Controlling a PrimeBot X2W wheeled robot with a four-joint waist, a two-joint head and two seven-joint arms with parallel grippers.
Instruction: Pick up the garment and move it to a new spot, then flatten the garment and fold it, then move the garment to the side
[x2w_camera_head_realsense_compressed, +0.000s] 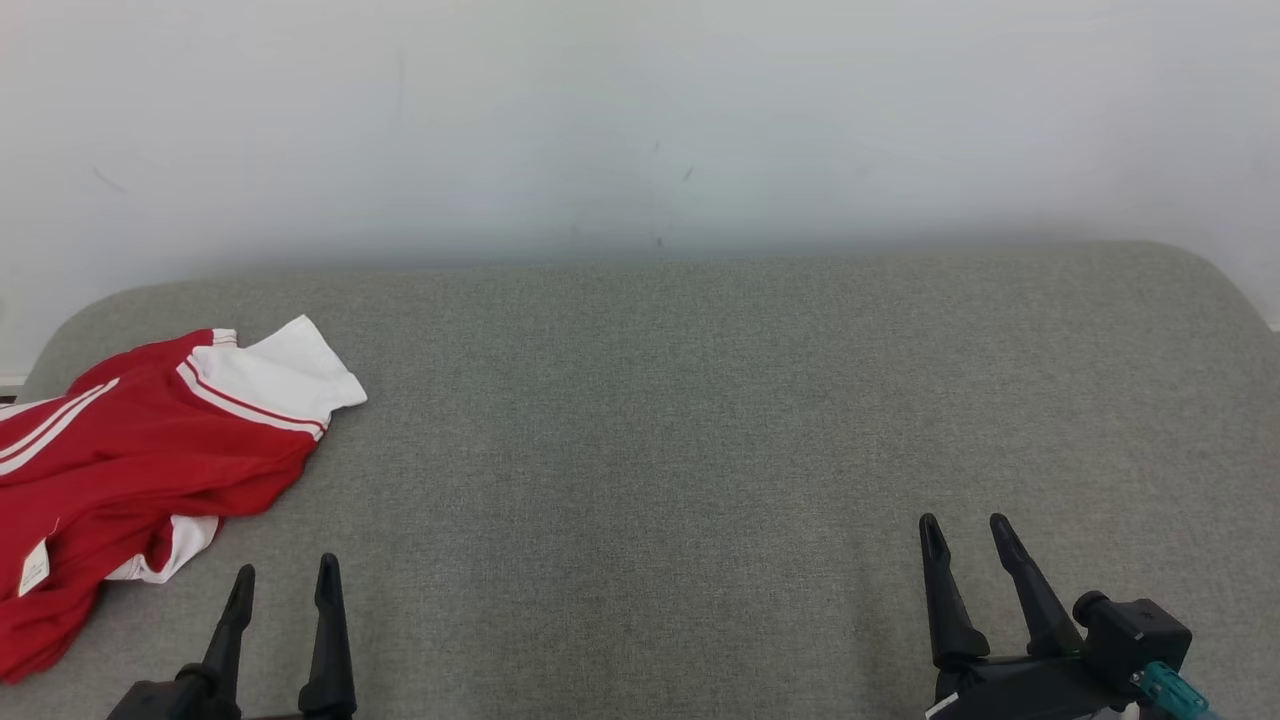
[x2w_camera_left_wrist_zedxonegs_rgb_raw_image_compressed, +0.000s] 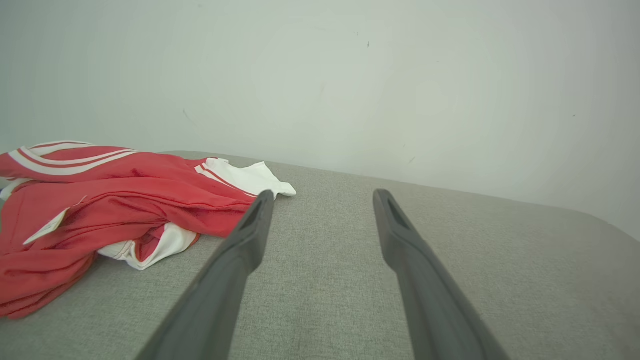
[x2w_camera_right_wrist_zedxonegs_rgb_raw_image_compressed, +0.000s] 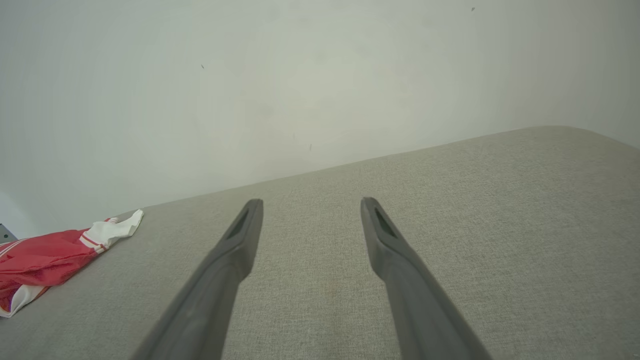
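The left hand (x2w_camera_head_realsense_compressed: 286, 565) sits at about 7 o'clock in the head view. Its two dark fingers point toward 12 and stand wide apart with nothing between them. In its own wrist view the left hand (x2w_camera_left_wrist_zedxonegs_rgb_raw_image_compressed: 324, 195) hovers low over bare grey cloth, and the fingertip on the 9 o'clock side overlaps the near edge of the garment (x2w_camera_left_wrist_zedxonegs_rgb_raw_image_compressed: 100, 200). It does not touch the cloth.

The right hand (x2w_camera_head_realsense_compressed: 965, 522) is at about 5 o'clock in the head view. It is also spread wide and empty, with its fingers leaning slightly toward 11. A teal connector (x2w_camera_head_realsense_compressed: 1165, 688) shows on the wrist behind it. In the right wrist view the fingers of the right hand (x2w_camera_right_wrist_zedxonegs_rgb_raw_image_compressed: 312, 202) frame only grey fabric.

Both hands are over a worktop (x2w_camera_head_realsense_compressed: 700, 420) covered in grey woven fabric, with rounded far corners.

The garment (x2w_camera_head_realsense_compressed: 150, 450) is a red top with white stripes. It lies crumpled at the 9 o'clock edge of the worktop, just beyond the left hand and toward 10 o'clock from it. It is well apart from the right hand. A white sleeve (x2w_camera_head_realsense_compressed: 285, 375) with a red stripe sticks out toward 2 o'clock, and a small white label (x2w_camera_head_realsense_compressed: 34, 567) shows near the lower edge. Part of the garment is cut off by the picture's 9 o'clock border. In the right wrist view the garment (x2w_camera_right_wrist_zedxonegs_rgb_raw_image_compressed: 45, 257) lies far off at 9 o'clock.

A plain pale wall (x2w_camera_head_realsense_compressed: 640, 120) rises behind the worktop at 12 o'clock.
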